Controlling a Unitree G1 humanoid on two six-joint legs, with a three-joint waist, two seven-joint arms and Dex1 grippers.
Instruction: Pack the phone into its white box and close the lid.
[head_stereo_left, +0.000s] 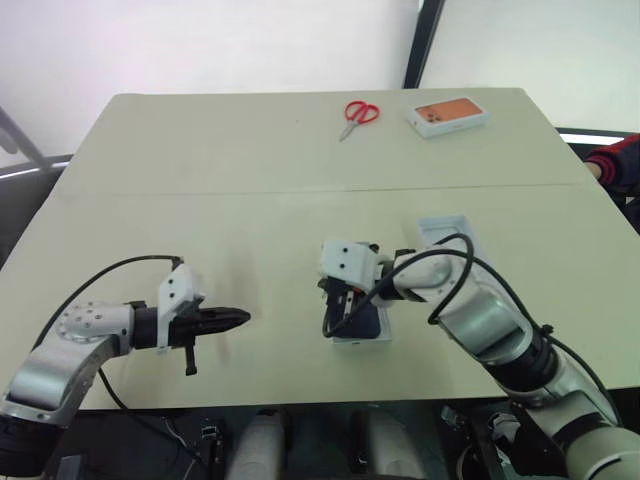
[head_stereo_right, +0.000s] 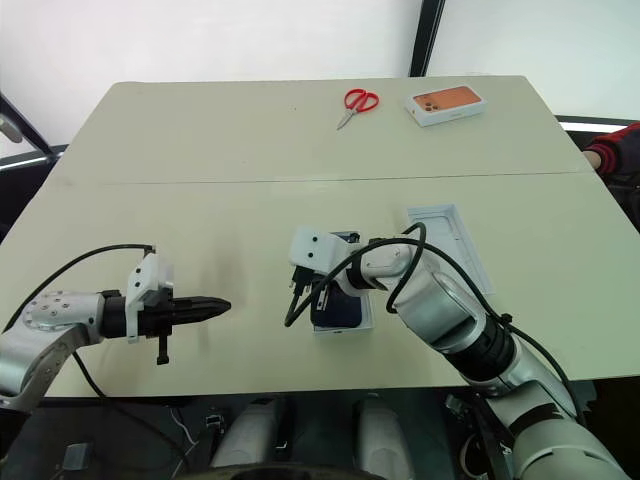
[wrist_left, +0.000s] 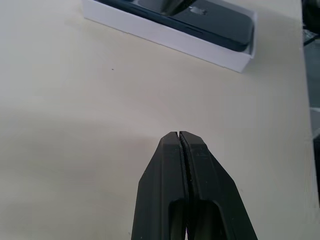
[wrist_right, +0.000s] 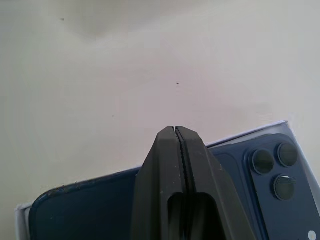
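I see the pale table (head_stereo_left: 250, 190), the largest element, spanning the head views with a seam running across its width. My right arm (head_stereo_right: 450, 320) reaches in over the near edge toward the table's middle; my left arm (head_stereo_left: 80, 340) lies along the near left side.

The lid (head_stereo_right: 450, 240) rests inner face up just beyond my right forearm, apart from the white box (wrist_left: 170, 37). The white box sits near the table's centre with the phone (wrist_right: 100, 205) lying inside it, back face up, the camera lens cluster visible at one corner in the right wrist view.

A second white box with an orange picture (head_stereo_left: 447, 114) stands at the far right of the table; red-handled scissors (head_stereo_left: 356, 115) lie just to its left. A person's red sleeve (head_stereo_left: 618, 160) shows at the right edge.

My right gripper (wrist_right: 178, 131) hangs directly above the phone, its two black fingers pressed together and pinching nothing; whether the tips touch the phone I cannot tell. My left gripper (head_stereo_left: 240, 318) points toward the white box from the left, well apart from it, its fingers likewise pressed together and empty above bare table.
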